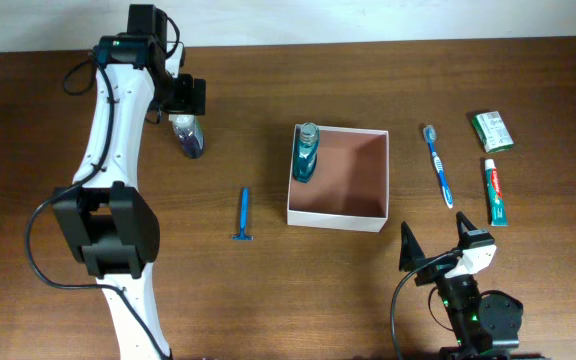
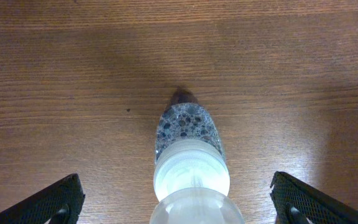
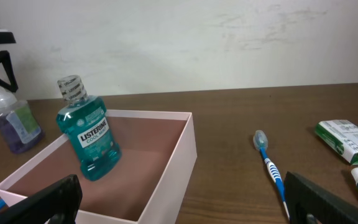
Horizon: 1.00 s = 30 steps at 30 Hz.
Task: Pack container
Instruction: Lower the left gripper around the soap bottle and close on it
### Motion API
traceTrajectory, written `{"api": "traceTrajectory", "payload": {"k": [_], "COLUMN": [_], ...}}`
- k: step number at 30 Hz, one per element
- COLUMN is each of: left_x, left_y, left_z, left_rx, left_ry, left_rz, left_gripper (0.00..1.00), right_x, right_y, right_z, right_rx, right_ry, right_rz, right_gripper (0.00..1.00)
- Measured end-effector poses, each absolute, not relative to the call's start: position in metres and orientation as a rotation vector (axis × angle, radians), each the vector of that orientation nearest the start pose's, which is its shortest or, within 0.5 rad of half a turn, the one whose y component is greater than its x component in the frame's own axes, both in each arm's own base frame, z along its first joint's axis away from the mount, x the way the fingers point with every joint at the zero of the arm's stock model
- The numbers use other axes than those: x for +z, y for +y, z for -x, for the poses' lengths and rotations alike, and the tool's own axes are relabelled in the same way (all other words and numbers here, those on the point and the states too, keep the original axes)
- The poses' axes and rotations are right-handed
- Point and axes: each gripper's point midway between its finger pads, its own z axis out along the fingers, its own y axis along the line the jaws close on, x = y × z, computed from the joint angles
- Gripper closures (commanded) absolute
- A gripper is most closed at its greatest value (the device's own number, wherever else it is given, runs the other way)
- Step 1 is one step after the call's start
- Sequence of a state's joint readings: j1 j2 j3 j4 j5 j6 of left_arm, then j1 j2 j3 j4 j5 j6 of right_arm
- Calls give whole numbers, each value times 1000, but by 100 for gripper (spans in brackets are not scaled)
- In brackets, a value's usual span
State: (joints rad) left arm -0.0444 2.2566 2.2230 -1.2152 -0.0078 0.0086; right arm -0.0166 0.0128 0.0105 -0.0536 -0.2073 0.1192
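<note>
We log: box (image 1: 353,175) on desk (image 1: 268,300), mouthwash (image 1: 306,152) in its far-left corner. Left pincer (image 2: 174,180) wide, jaws either side of purple bottle (image 1: 189,138), left of box, no contact. Right pincer (image 1: 436,240) wide, empty, near-right of box. Toothbrush (image 1: 437,163) right of box.

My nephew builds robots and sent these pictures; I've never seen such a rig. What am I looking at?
Two robot arms work at a wooden table, each ending in a two-finger gripper. One picture looks down from above; the other two come from wrist cameras. The left gripper is open around a clear bottle of purple liquid, not gripping it. The right gripper is open and empty. A teal mouthwash bottle sits in the square white cardboard box; a blue razor, blue toothbrush, green packet and green toothpaste tube lie outside.
</note>
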Motion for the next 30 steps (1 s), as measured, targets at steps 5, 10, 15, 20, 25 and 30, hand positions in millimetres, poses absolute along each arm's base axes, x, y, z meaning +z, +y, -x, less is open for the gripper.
{"api": "traceTrajectory", "payload": {"k": [5,10,15,20,25,30], "left_x": [136,136,136,136,136,136], "left_y": [-21,-21,-21,-21,-21,-20], "left_z": [-511,-511,-511,-511,-511,-511], "left_rx": [4,5,5,6,6,15], "left_ry": [2822,2822,2822,2821,2821,2821], "left_rz": [-78,-83,-85,-94,-93,-93], "left_gripper": [11,11,27,32,38,47], "right_x": [163,163,163,163,163,163], "right_y": [31,31,31,31,31,31], "right_z": [-244,-244,-244,-244,-244,-244], "right_rx": [247,247,248,247,247,247], "right_ry": [1630,1630,1630,1630,1630,1630], "right_rz": [49,49,49,49,50,49], "right_gripper": [2,2,2,1,2,1]}}
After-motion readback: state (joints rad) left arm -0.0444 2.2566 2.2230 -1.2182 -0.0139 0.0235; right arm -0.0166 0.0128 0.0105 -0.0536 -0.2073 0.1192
